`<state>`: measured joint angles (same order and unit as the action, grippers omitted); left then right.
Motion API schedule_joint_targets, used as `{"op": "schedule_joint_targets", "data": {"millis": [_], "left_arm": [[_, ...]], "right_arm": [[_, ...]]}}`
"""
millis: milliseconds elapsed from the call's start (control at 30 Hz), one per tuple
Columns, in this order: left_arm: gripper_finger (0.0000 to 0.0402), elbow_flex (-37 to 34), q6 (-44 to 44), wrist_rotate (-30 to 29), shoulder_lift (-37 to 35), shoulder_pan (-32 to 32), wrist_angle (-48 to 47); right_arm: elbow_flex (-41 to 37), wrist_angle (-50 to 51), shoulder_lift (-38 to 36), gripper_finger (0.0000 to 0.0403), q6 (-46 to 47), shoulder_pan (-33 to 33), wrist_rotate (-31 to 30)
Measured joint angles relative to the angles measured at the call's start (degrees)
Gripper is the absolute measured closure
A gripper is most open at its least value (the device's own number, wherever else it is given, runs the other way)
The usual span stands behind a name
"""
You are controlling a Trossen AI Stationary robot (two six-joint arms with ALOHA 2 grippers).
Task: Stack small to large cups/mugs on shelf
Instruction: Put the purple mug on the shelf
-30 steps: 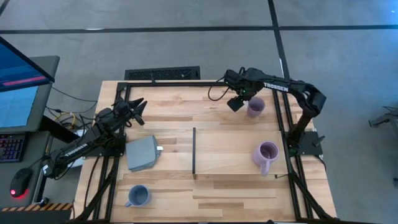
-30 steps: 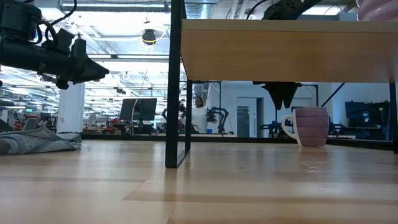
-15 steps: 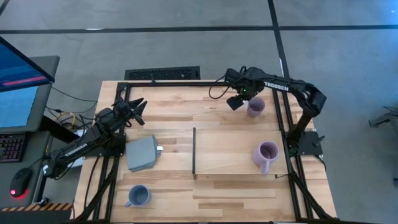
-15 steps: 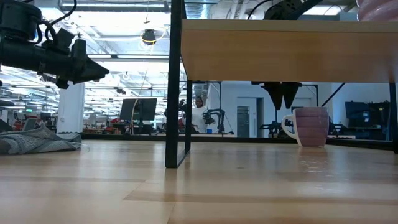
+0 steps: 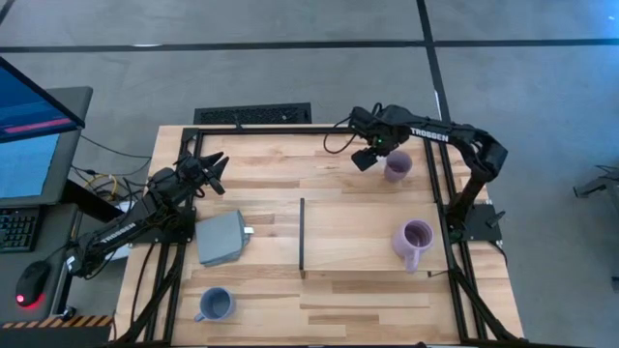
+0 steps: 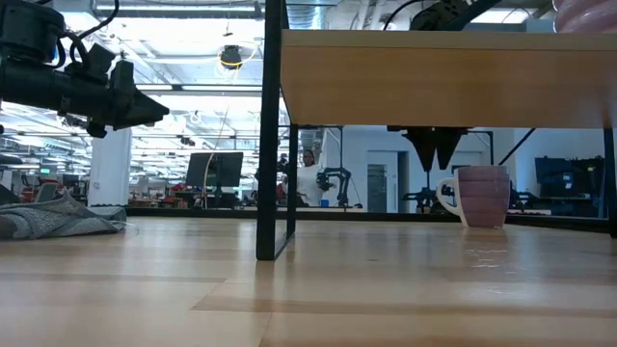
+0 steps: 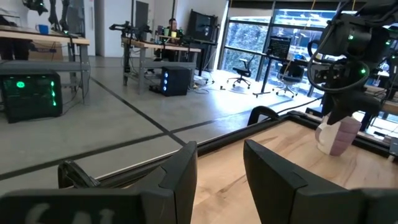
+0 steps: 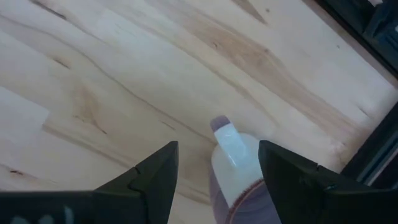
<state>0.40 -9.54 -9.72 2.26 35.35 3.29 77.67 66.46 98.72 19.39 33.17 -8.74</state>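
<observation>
A lavender mug (image 5: pixel 397 166) stands on the tabletop at the far right, its handle (image 8: pixel 227 134) turned toward my right gripper (image 5: pixel 372 155). That gripper points down, open, with its fingers on either side above the handle (image 6: pixel 445 193), touching nothing. A second lavender mug (image 5: pixel 416 240) stands on the shelf (image 5: pixel 368 232), the raised light-wood panel. A blue-grey mug (image 5: pixel 215 304) sits on the tabletop near the front left. My left gripper (image 5: pixel 215 169) waits at the far left, level and open, with nothing between its fingers (image 7: pixel 186 180).
A folded grey cloth (image 5: pixel 222 238) lies left of the shelf's black strip (image 5: pixel 302 235). A black frame (image 5: pixel 290 128) runs along the table's edges. In the low view the shelf (image 6: pixel 434 77) hangs above the tabletop on a thin black leg (image 6: pixel 273 135).
</observation>
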Motion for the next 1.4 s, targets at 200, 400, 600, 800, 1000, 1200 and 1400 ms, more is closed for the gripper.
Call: {"op": "schedule_joint_targets", "data": {"millis": [200, 400, 600, 800, 1000, 1200, 1400], "left_arm": [[0.0280, 0.0, -0.1, 0.0, 0.0, 0.0, 0.0], [0.0280, 0.0, -0.1, 0.0, 0.0, 0.0, 0.0], [0.0280, 0.0, -0.1, 0.0, 0.0, 0.0, 0.0], [0.0280, 0.0, -0.1, 0.0, 0.0, 0.0, 0.0], [0.0280, 0.0, -0.1, 0.0, 0.0, 0.0, 0.0], [0.0280, 0.0, -0.1, 0.0, 0.0, 0.0, 0.0], [0.0280, 0.0, -1.0, 0.0, 0.0, 0.0, 0.0]], "right_arm": [[0.0, 0.5, 0.0, 0.0159, 3.2, 0.3, -0.3], [-0.3, -1.1, 0.0, 0.0159, 2.5, 0.3, -0.3], [-2.5, -2.9, 0.0, 0.0159, 1.4, 0.3, -0.3], [-4.6, -3.8, 0.0, 0.0159, 1.6, 0.3, -0.7], [-4.8, -4.8, 0.0, 0.0159, 1.6, 0.3, -0.4], [-4.8, -4.2, 0.0, 0.0159, 1.6, -0.6, 1.6], [-4.8, -3.7, 0.0, 0.0159, 1.1, -3.0, 3.0]]}}
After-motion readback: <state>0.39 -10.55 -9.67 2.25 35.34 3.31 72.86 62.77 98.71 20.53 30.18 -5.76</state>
